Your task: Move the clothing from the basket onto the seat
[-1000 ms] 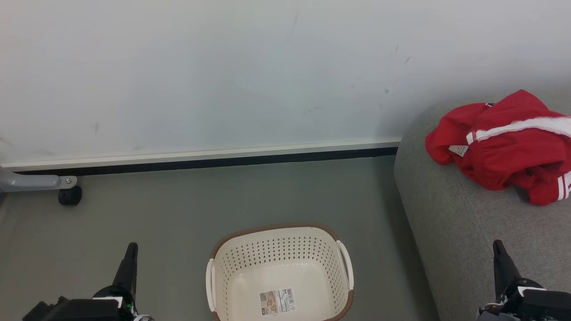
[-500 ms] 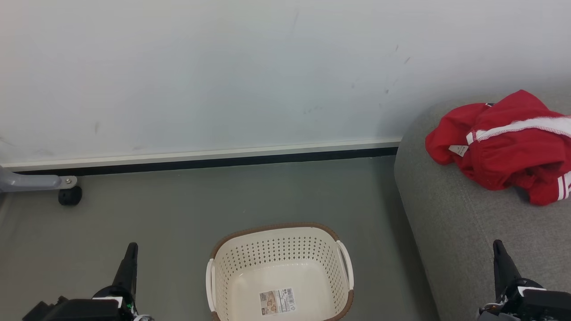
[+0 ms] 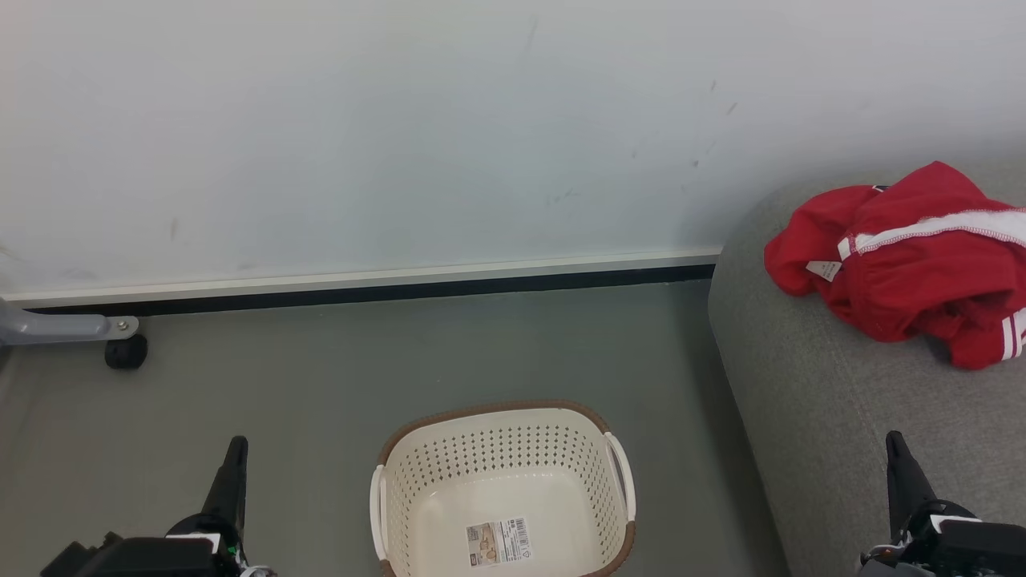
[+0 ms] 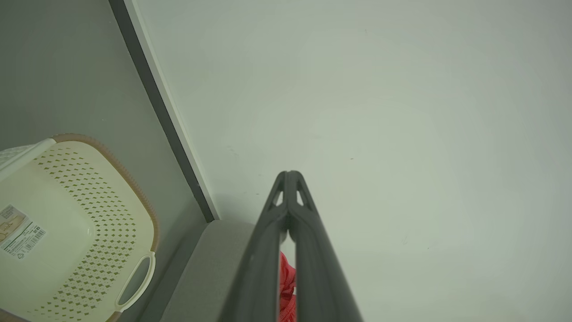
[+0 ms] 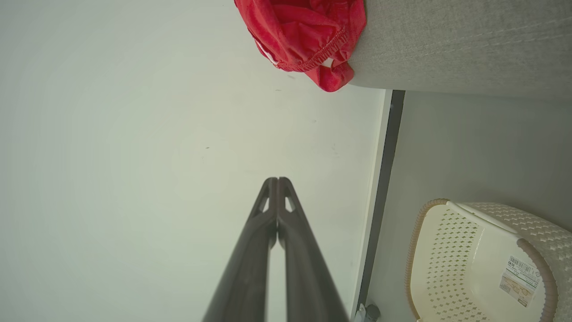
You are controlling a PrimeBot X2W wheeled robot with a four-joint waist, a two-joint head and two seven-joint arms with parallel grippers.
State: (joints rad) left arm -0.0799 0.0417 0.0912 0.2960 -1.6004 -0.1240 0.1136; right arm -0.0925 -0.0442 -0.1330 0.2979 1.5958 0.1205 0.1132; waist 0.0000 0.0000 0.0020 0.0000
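No change from the earlier frames: all items hold position. The basket stands on the floor, containing only its barcode sticker. The clothing lies heaped on the seat, apparently both garments. Both the left gripper and right gripper are fully closed, gripping nothing.

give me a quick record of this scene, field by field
clothes: red heap with white trim, lying on the sofa cushion
basket: on the floor, nothing inside but a barcode sticker on its bottom
cushion position: right of the basket, against the wall
left gripper: shut, holding nothing, left of the basket
right gripper: shut, holding nothing, seen against the cushion
task state: looks done
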